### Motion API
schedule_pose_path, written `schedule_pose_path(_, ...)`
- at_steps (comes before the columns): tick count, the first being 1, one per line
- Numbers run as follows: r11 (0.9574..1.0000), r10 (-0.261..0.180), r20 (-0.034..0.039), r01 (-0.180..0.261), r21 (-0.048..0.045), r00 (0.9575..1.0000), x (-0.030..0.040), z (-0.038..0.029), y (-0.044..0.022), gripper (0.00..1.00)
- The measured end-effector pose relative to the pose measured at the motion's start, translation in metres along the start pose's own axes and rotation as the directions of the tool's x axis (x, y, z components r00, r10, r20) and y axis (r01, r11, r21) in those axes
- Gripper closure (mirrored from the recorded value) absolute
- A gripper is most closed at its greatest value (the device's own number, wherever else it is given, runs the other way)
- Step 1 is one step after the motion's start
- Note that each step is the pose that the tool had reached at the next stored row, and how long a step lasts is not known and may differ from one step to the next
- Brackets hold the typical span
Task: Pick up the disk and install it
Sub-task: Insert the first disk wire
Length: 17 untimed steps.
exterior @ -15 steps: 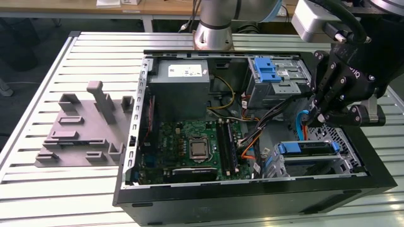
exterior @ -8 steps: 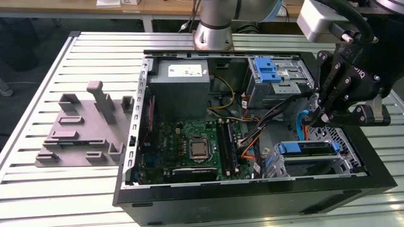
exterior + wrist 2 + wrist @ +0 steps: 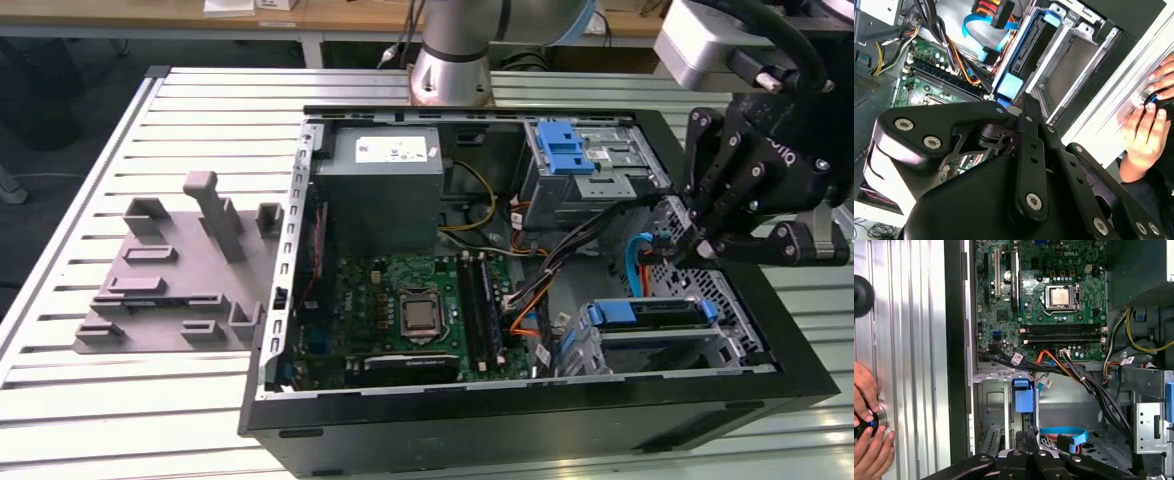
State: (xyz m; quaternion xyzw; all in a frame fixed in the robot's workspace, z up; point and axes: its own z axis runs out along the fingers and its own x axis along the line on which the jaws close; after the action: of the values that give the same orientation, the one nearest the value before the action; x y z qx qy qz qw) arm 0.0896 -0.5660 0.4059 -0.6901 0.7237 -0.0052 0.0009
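The disk (image 3: 651, 313), a dark drive in a blue carrier, sits in the metal drive cage at the near corner of the open computer case, on the exterior view's right. Its blue carrier end (image 3: 1022, 399) stands upright in the slot in the first wrist view, and the disk (image 3: 1026, 47) lies edge-on in the cage in the second wrist view. My black gripper (image 3: 683, 255) hangs just above and behind the cage, shut with nothing between its fingers. Its tips (image 3: 1030, 434) are close to the carrier's end but apart from it.
Black, orange and blue cables (image 3: 1074, 375) cross between the motherboard (image 3: 400, 310) and the cage. A grey power supply (image 3: 387, 185) and a blue latch bracket (image 3: 566, 150) sit at the back. A grey fixture plate (image 3: 174, 285) lies on the slatted table. A person's hand (image 3: 866, 425) rests beside the case.
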Motion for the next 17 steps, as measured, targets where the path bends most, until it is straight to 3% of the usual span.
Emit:
schedule_pose_path(11,1.0,0.0,-0.0001,0.0,0.0,1.0,-0.0029,0.0015,-0.0231,0.89)
schedule_pose_path(17,1.0,0.0,0.0002,0.0,0.0,1.0,-0.0062,0.0053,-0.0318,0.89)
